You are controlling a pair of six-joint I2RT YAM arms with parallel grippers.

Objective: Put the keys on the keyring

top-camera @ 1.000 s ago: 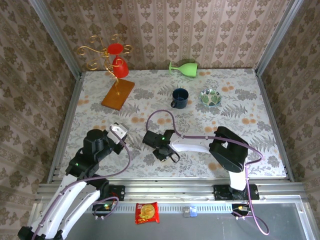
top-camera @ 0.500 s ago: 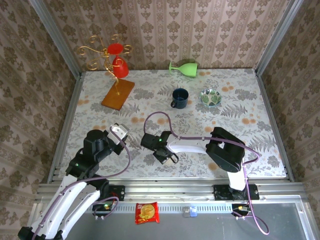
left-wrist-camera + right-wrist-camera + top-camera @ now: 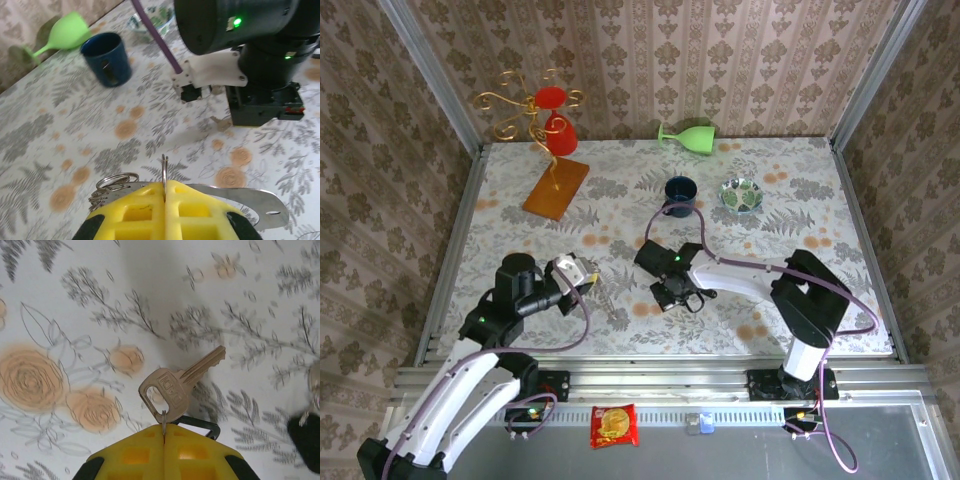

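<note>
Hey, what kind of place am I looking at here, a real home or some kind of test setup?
Probably a robot test cell dressed as a home: wallpaper panels framed by metal rails, a floral tabletop, robot arms bolted at its edge.

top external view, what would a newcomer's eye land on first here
Probably the two arms close together at the near middle of the floral table, left gripper and right gripper both shut. The left pinches a thin wire ring; the right pinches a thin wire threaded through a key. At the back left a red glass sits in a gold curly stand.
</note>
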